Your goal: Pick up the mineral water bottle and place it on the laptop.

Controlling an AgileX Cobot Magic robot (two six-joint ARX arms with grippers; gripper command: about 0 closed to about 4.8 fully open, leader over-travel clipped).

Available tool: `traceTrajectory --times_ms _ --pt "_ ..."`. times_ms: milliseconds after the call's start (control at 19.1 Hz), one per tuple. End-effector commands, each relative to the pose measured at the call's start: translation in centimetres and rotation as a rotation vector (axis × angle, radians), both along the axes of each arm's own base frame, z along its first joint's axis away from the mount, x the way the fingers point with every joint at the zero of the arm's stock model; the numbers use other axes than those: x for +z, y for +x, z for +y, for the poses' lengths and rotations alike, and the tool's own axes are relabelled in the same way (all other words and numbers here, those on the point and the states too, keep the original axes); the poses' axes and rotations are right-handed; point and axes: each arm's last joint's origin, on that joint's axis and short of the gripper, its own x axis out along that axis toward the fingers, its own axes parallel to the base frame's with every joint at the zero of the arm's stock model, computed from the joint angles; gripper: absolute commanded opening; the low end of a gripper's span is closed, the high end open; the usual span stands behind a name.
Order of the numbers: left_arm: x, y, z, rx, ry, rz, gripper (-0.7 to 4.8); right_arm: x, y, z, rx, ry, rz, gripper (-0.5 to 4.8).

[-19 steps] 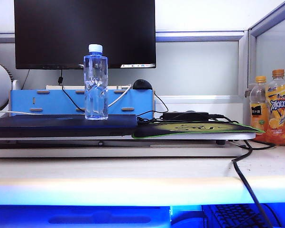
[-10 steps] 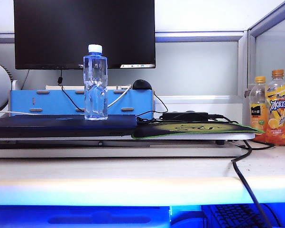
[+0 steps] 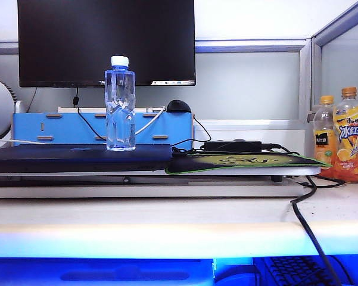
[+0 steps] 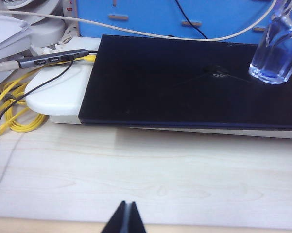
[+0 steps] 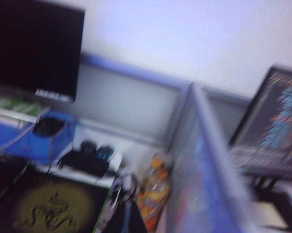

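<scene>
Standing upright, cap up, mineral water bottle (image 3: 120, 104) tops laptop (image 3: 77, 157) (both pincers (image 4: 126, 218) (image 5: 128, 218) pressed together).

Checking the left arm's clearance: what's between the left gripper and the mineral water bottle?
Left wrist view: bare wooden desk, then laptop lid, separate the shut left gripper from the mineral water bottle.

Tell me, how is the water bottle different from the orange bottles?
The water bottle is clear and bluish with a white cap and no label; the orange bottles have orange caps, orange drink and bright labels. The water bottle stands alone on the laptop at the left; the orange bottles stand as a pair at the right, off the laptop. All stand upright with caps on.
</scene>
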Motion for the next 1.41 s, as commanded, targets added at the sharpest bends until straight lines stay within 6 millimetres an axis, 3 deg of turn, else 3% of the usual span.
traceTrajectory --times_ms 52,157,314,470,575,1045,1411 --pt "0.0 0.0 0.0 -0.001 0.002 -0.003 -0.02 -3.6 3.0 2.6 0.037 0.066 -0.092 -0.01" --pt "0.0 0.0 0.0 -0.001 0.002 -0.002 -0.02 -8.1 5.9 4.6 0.088 0.079 -0.170 0.00" --pt "0.0 0.0 0.0 -0.001 0.002 -0.002 -0.02 -15.7 9.1 5.8 0.200 0.043 -0.273 0.00" --pt "0.0 0.0 0.0 -0.001 0.001 -0.002 -0.02 -22.6 10.3 5.5 0.196 0.022 -0.238 -0.01" --pt "0.0 0.0 0.0 -0.001 0.001 -0.003 -0.02 -25.6 10.7 5.0 0.141 0.051 -0.178 -0.01" --pt "0.0 0.0 0.0 -0.001 0.001 -0.002 -0.02 -33.9 11.5 4.0 0.006 0.108 -0.021 -0.01" --pt "0.0 0.0 0.0 0.000 0.002 -0.002 -0.02 -36.4 11.1 3.3 -0.086 0.099 0.216 -0.01"
